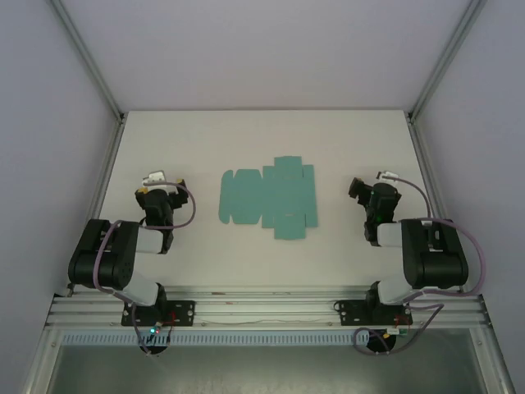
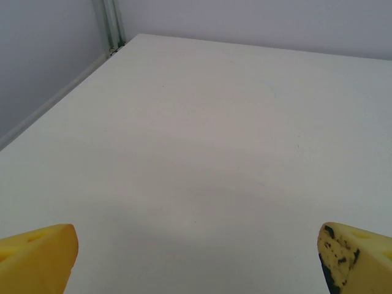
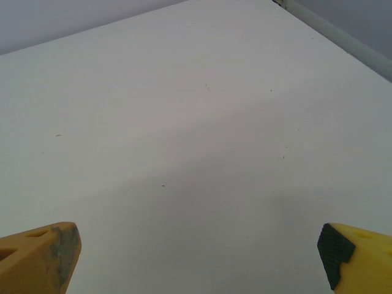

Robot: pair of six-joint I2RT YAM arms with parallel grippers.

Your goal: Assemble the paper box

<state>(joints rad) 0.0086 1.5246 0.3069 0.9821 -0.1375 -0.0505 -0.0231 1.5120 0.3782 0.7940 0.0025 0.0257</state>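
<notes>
White table (image 1: 353, 139). Paper box (image 1: 268, 199) lies flat, unfolded, mid-table btwn the arms, so either side can reach it. Left gripper (image 2: 197, 257) & right gripper (image 3: 199, 257) both wide open, empty, well apart from it; prob. ready to start.

Honestly couldn't read a single word, label, brand or number anywhere in these shots, and even the paper box (image 1: 268, 198) lying flat mid-table was just plain teal card as far as I could tell.
</notes>
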